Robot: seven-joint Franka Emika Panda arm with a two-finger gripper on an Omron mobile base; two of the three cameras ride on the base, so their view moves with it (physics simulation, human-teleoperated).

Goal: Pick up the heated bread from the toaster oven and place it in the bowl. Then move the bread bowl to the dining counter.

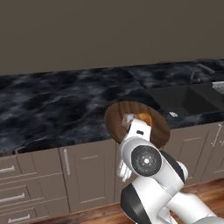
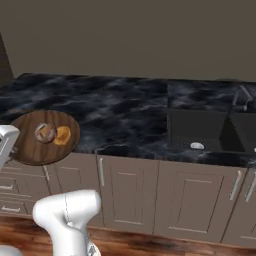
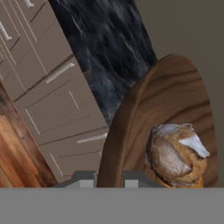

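Two foods sit in the bowl [image 2: 30, 145]: the heated bread [image 2: 45, 132] and an orange-yellow pastry [image 2: 63, 135] just beside it; so the bread step looks done, and the step in hand is moving the bowl to the dining counter [image 2: 115, 112]. The bowl hangs at the counter's front edge, partly over the brown cupboards [image 2: 175, 200], and seems held up, not resting; I cannot tell for sure if its far side touches the counter. The fingers [image 3: 109, 178] are clenched on the bowl's near rim, one on each side of it. Next, I think the arm must bring the bowl fully over the black top, keep it flat so the bread stays in, set it down well back from the edge, then let go; the dark sink [image 2: 210, 130] near the right end is best avoided.
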